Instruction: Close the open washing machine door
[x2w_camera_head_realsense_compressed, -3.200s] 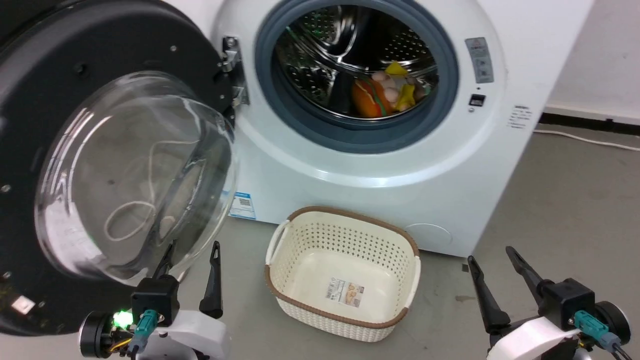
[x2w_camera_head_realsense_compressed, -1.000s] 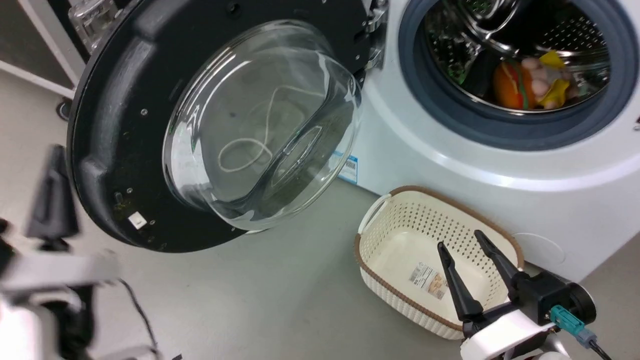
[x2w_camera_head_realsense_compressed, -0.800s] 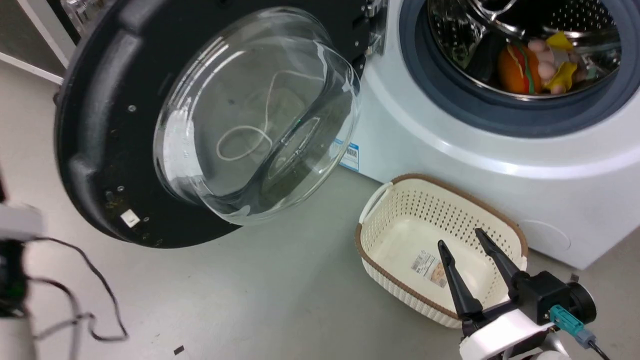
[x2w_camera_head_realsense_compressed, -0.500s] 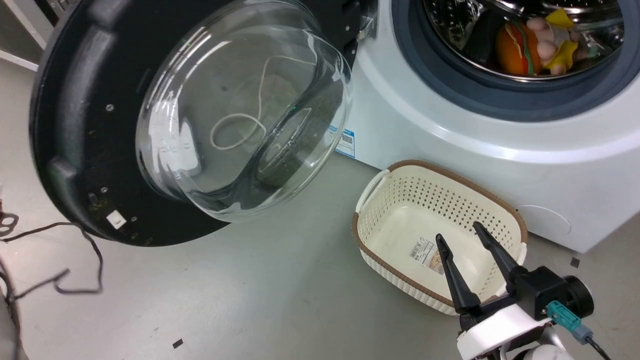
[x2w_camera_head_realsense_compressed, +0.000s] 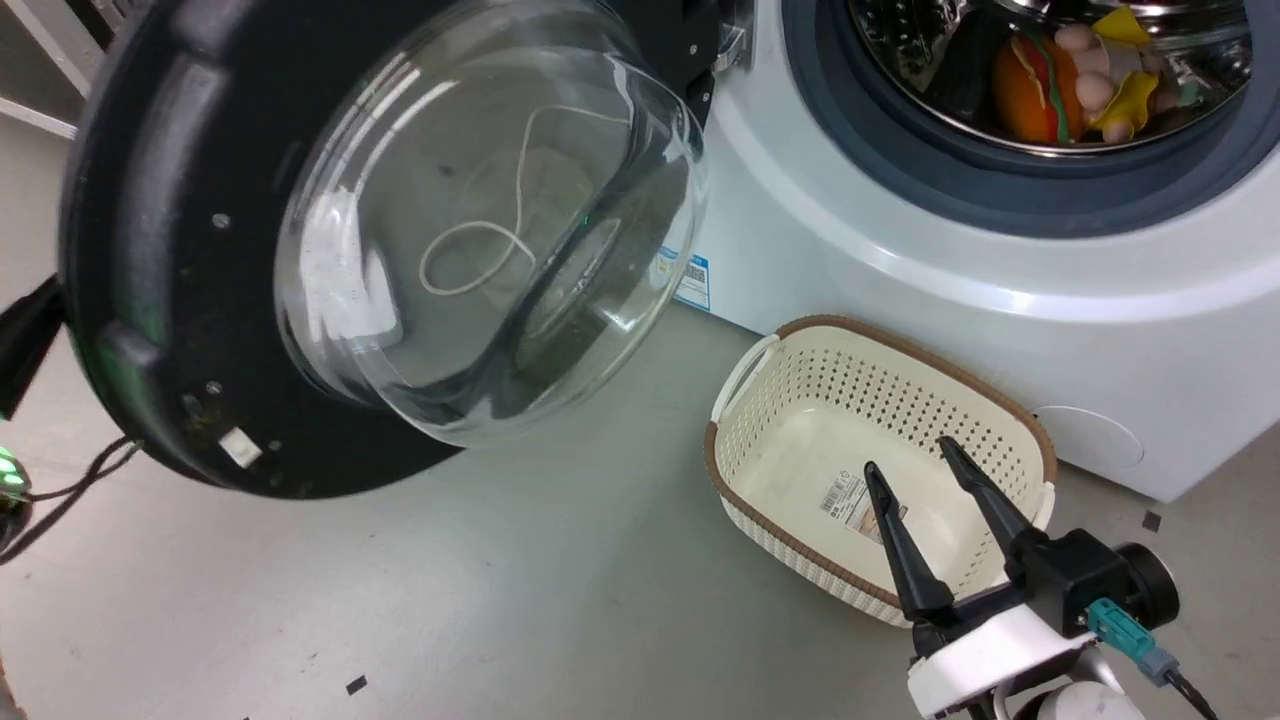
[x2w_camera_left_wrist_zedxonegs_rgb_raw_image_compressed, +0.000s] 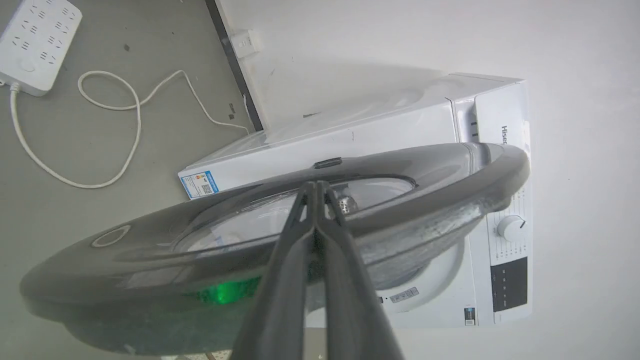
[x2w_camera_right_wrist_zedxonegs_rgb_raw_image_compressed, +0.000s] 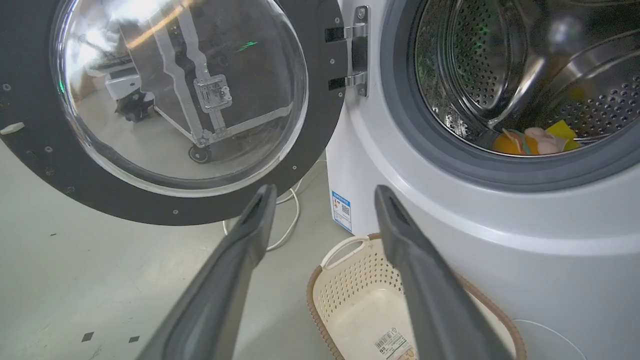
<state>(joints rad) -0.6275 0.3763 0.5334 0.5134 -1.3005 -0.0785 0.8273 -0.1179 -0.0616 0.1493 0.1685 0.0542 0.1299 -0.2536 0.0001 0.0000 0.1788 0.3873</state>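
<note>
**Open and swung out to the left**

The large round washing machine door (x2w_camera_head_realsense_compressed: 150, 230), a glossy black rim around a bulging clear glass bowl, stands open. It hangs from the hinge left of the big white front-loading washing machine (x2w_camera_head_realsense_compressed: 900, 290)'s opening. The left tool (x2w_camera_left_wrist_zedxonegs_rgb_raw_image_compressed: 316, 186) has its 2 dark fingers pressed together, tips at the door's outer face; whether they touch it cannot be told. The right tool (x2w_camera_head_realsense_compressed: 907, 458) has its fingers spread wide apart, holding nothing, above a cream perforated plastic basket (x2w_camera_head_realsense_compressed: 800, 575) with a brown rim. Colourful soft toys (x2w_camera_head_realsense_compressed: 1045, 70) lie in the steel drum.
</note>
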